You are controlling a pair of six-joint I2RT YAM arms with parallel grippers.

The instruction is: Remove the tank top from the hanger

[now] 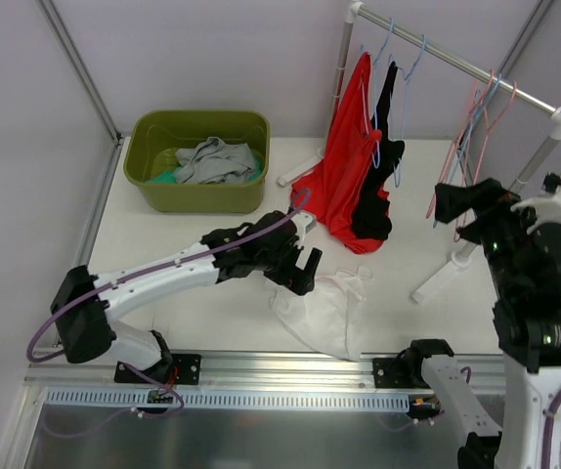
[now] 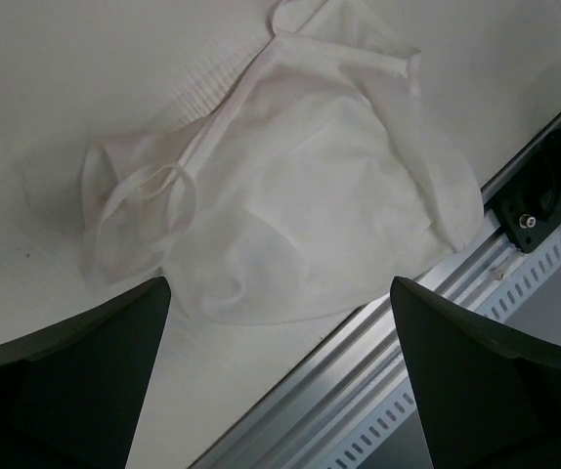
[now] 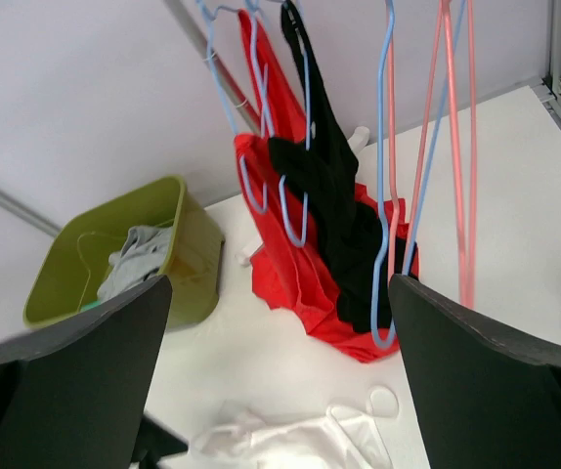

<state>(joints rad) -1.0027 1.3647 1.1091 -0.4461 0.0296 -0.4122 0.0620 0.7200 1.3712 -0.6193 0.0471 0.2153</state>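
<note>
Hovering low over the table (image 1: 193, 244), my left gripper (image 2: 280, 381) has its two fingers spread wide with nothing between them. Right below it lies the white tank top (image 2: 310, 215), crumpled flat near the front edge of the table. It is off any hanger, with its straps curled toward the middle of the table and one hem reaching just over the aluminium rail (image 2: 398, 362) at the edge. My left fingers are above the cloth, and they do not touch it.

My right gripper (image 3: 279, 376) is raised high at the right end of the clothes rack (image 1: 456, 61). Its fingers also stand wide apart and hold nothing. It sits just beside the pink hangers (image 1: 476, 127), which hang bare from the rack's bar.

Further left on that bar, blue hangers (image 3: 305, 127) carry a red garment (image 1: 344, 176) and a black garment (image 1: 383, 147). Both droop down until their lower folds bunch on the table. The red one spreads out behind the white tank top but lies apart from it.

At the back left of the table stands a green bin (image 1: 202, 198) with grey clothes (image 1: 217, 161) heaped inside, well apart from both of my grippers
</note>
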